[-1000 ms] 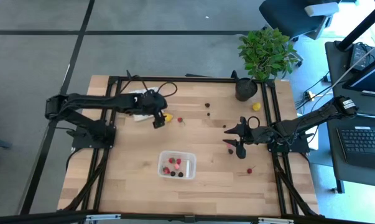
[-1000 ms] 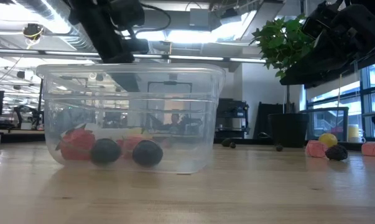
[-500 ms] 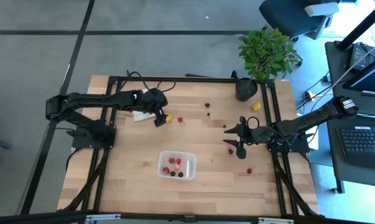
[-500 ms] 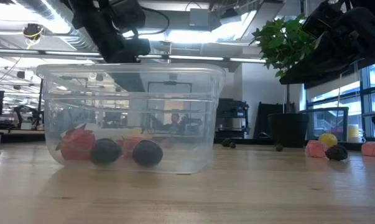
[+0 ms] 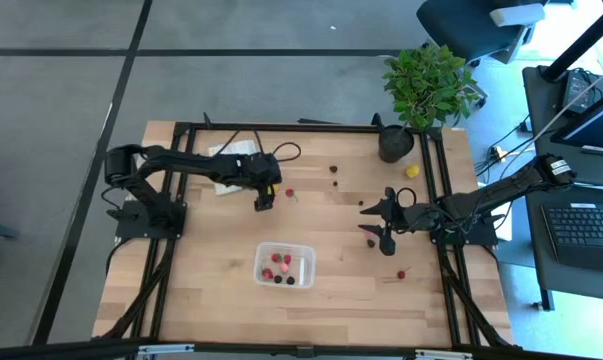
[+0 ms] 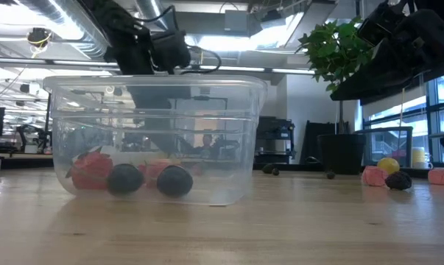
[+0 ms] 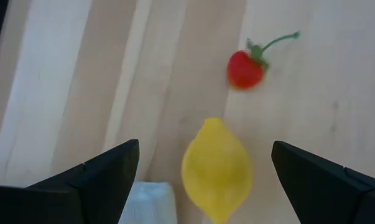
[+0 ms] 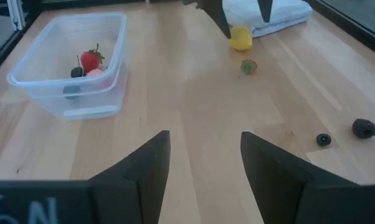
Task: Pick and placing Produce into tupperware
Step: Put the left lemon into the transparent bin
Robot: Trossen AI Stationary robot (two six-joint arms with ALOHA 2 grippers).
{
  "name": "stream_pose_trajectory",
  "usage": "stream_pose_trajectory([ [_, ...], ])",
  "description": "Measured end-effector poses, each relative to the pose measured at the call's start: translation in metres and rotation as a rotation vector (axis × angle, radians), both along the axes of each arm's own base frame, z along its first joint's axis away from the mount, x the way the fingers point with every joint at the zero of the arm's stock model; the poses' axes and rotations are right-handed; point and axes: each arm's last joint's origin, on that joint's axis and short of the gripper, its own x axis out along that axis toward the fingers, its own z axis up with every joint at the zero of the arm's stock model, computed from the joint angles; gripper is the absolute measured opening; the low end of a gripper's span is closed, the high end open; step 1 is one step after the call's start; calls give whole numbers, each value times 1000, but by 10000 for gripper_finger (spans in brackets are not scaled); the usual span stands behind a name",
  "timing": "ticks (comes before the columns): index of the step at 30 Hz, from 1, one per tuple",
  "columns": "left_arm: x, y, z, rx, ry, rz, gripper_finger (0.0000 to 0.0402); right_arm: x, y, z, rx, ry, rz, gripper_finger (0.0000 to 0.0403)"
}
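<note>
A yellow lemon-like piece (image 7: pixel 216 169) lies on the wood next to a folded white cloth (image 7: pixel 147 201). My left gripper (image 7: pixel 206 148) hangs open just above it, one finger on each side, touching nothing; in the high view it (image 5: pixel 264 198) is left of centre. Beyond the lemon lies a small red stemmed fruit (image 7: pixel 245 68). The clear tupperware (image 5: pixel 285 264) stands near the table's front and holds several red and dark pieces (image 6: pixel 126 177). My right gripper (image 8: pixel 203 163) waits open at the table's right (image 5: pixel 366 224), with nothing between its fingers.
Loose produce lies about: dark berries (image 5: pixel 334 170) toward the far edge, a yellow piece (image 5: pixel 412 171) by the dark pot of the green plant (image 5: pixel 396 143), and a red piece (image 5: pixel 401 272) near my right arm. Bare wood lies between the lemon and the tub.
My left gripper has come down toward the lemon and moved slightly toward the table's right, staying open. The lemon and the red fruit have not moved.
</note>
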Motion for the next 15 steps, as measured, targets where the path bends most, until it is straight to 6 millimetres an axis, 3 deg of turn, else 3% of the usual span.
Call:
stream_pose_trajectory([
  [15, -7, 15, -25, -89, 123, 42, 348, 6, 2, -13, -16, 74, -4, 198],
])
